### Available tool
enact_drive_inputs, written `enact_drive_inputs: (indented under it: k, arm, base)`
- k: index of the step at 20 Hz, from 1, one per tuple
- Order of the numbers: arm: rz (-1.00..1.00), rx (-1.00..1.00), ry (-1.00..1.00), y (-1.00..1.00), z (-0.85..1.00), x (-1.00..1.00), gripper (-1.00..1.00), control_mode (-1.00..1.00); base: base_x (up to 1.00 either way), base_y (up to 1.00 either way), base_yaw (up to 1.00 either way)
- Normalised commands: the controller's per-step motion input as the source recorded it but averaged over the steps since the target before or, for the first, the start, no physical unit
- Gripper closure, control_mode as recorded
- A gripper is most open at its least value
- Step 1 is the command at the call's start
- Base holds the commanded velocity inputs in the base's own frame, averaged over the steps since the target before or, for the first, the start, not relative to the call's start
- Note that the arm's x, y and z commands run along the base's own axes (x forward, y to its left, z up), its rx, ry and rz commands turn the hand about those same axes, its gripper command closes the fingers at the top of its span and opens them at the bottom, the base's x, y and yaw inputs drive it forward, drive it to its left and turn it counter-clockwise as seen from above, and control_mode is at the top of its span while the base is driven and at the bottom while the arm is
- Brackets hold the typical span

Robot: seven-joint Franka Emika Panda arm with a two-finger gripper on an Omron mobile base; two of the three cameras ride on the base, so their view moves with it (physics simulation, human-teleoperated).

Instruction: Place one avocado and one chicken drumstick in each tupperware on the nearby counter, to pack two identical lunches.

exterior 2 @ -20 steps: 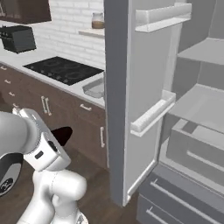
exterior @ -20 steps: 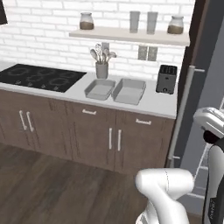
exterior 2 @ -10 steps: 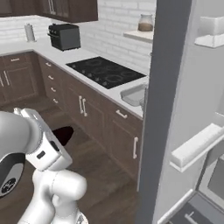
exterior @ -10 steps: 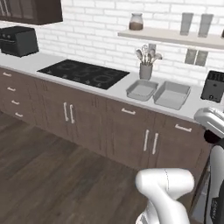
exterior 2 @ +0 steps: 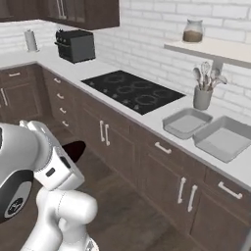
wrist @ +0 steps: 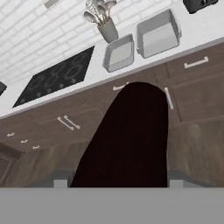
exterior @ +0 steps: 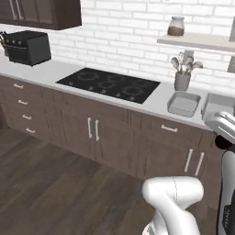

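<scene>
Grip | gripper (exterior 2: 66,154) clamped on dark piece (wrist: 127,140), avocado or drumstick unclear | likely light, firm, slick; hold mid-body

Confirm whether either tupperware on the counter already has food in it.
No: both tupperwares show bare grey floors in the right base view.

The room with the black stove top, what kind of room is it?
It looks like a kitchen. A black stove top is set into a long pale counter over dark wood cabinets, a grey cup of cooking utensils stands by the white brick wall, and a small black oven sits in the corner.
</scene>
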Motion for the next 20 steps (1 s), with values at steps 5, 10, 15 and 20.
enact_drive_inputs:
  k: [5, 10, 15, 20]
  arm:
    - [0.00, 0.00, 0.00, 0.00, 0.00, 0.00, 1.00, 1.00]
    - [0.00, 0.00, 0.00, 0.00, 0.00, 0.00, 1.00, 1.00]
    - [0.00, 0.00, 0.00, 0.00, 0.00, 0.00, 1.00, 1.00]
    - [0.00, 0.00, 0.00, 0.00, 0.00, 0.00, 1.00, 1.00]
  base:
    - [0.94, 0.81, -0.35]
    - [1.00, 0.47, -0.44]
    - [0.98, 0.03, -0.43]
    - [0.95, -0.30, -0.33]
